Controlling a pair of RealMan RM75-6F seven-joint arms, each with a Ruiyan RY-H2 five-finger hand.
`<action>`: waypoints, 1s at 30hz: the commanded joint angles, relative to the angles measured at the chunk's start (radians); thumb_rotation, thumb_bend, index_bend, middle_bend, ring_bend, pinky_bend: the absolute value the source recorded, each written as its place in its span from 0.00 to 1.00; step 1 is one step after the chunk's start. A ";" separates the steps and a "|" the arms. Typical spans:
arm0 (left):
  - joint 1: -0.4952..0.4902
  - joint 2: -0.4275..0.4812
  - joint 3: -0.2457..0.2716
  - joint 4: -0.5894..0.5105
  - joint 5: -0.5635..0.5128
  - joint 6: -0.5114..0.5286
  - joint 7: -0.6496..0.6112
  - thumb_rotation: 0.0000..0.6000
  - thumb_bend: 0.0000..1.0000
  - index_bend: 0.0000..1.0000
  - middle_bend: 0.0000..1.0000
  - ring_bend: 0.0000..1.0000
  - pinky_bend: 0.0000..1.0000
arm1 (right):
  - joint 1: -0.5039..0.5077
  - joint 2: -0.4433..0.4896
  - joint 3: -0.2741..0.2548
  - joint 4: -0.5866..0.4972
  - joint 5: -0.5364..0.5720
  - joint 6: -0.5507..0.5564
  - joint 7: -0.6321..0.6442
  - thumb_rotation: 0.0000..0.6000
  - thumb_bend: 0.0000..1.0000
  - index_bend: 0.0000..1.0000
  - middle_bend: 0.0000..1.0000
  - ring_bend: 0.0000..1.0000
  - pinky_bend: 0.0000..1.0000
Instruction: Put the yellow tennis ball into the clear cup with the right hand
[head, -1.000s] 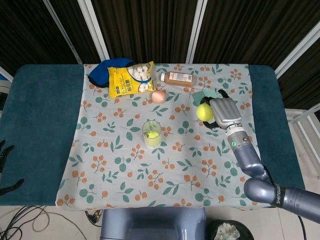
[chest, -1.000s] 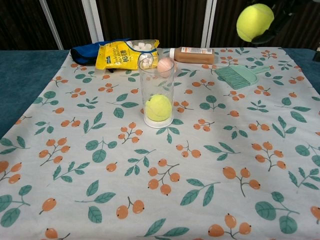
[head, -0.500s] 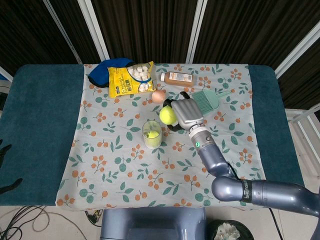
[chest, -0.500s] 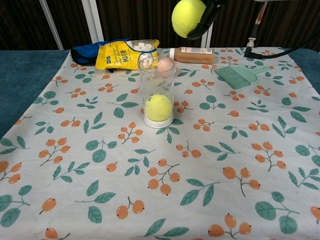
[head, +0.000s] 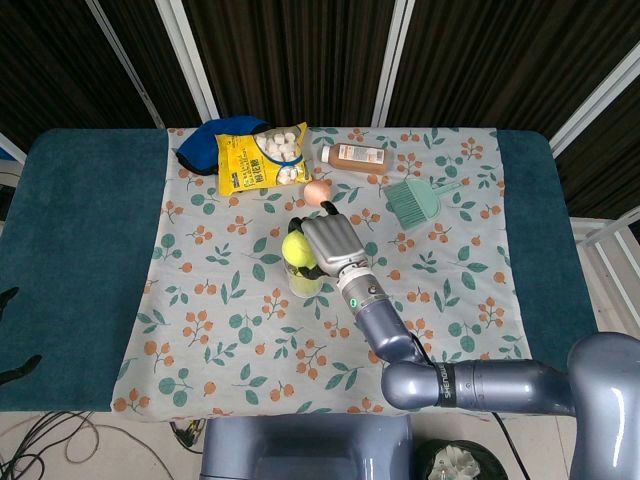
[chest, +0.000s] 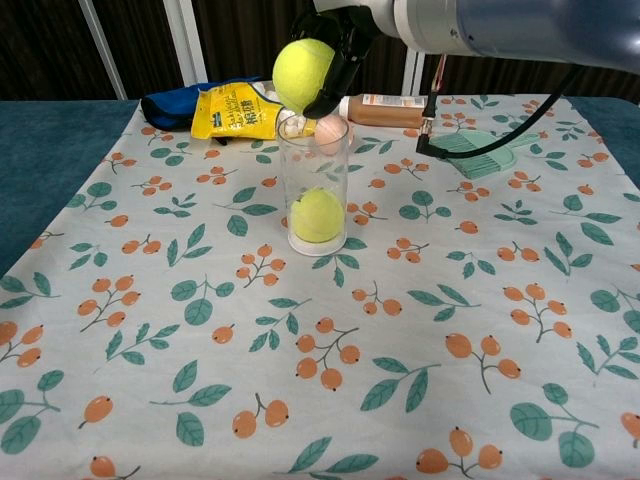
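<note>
My right hand (head: 328, 243) (chest: 342, 40) grips a yellow tennis ball (head: 293, 248) (chest: 303, 73) and holds it in the air just above the rim of the clear cup (chest: 315, 198) (head: 305, 284). The cup stands upright near the middle of the floral cloth, with another yellow tennis ball (chest: 318, 215) lying in its bottom. The held ball hangs slightly left of the cup's mouth in the chest view. At the far left edge of the head view only dark fingertips (head: 8, 297) of my left hand show, off the table.
Behind the cup lie an egg (head: 317, 190) (chest: 331, 129), a yellow snack bag (head: 262, 156), a blue cloth (head: 200, 142) and a brown bottle (head: 354, 156) on its side. A green brush (head: 413, 198) lies to the back right.
My right hand has carried the tennis ball leftward from above the green brush to just over the cup. The cup and the ball inside it have not moved.
</note>
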 joint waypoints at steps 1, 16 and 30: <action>0.000 0.001 -0.001 0.001 -0.001 -0.001 -0.005 1.00 0.00 0.14 0.00 0.00 0.06 | 0.005 -0.008 -0.010 0.010 0.006 -0.005 0.001 1.00 0.34 0.44 0.36 0.35 0.09; 0.005 0.001 -0.003 0.012 0.011 0.018 -0.023 1.00 0.00 0.13 0.00 0.00 0.06 | 0.014 0.018 -0.041 0.005 0.059 -0.099 0.027 1.00 0.34 0.19 0.17 0.18 0.01; 0.007 0.004 -0.006 0.005 0.005 0.022 -0.018 1.00 0.00 0.13 0.00 0.00 0.06 | 0.024 0.103 -0.033 -0.048 0.098 -0.068 0.038 1.00 0.34 0.17 0.16 0.16 0.01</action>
